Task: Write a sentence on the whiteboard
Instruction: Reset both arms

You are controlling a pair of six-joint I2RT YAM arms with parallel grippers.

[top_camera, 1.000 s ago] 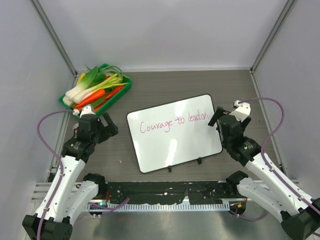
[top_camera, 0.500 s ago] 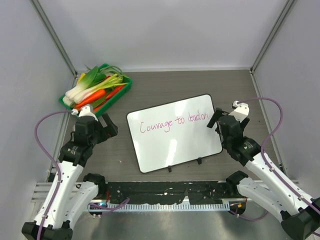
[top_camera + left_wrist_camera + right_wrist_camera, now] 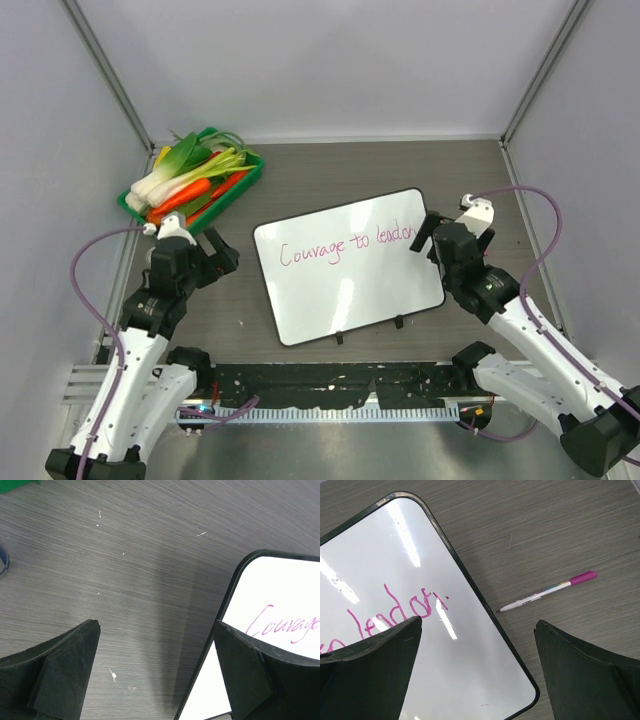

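Your whiteboard (image 3: 348, 290) lies flat, slightly askew, in the middle of the bench (image 3: 350, 165), with the sentence (image 3: 345, 244) in pink across its upper half. Your left pincer (image 3: 156, 630) hangs wide open and empty at the board's 9 o'clock. Your right pincer (image 3: 479, 625) gapes just as wide at 3 o'clock, holding nothing, over a pen (image 3: 547, 591) lying just beside the frame. A tray (image 3: 252, 172) of vegetables sits at 10 o'clock.

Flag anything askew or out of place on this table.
The whiteboard lies skewed on the table, not square to its edges. A pink-ended marker lies loose beside the board's right edge, tip apparently uncapped. Nothing looks spilled or damaged.
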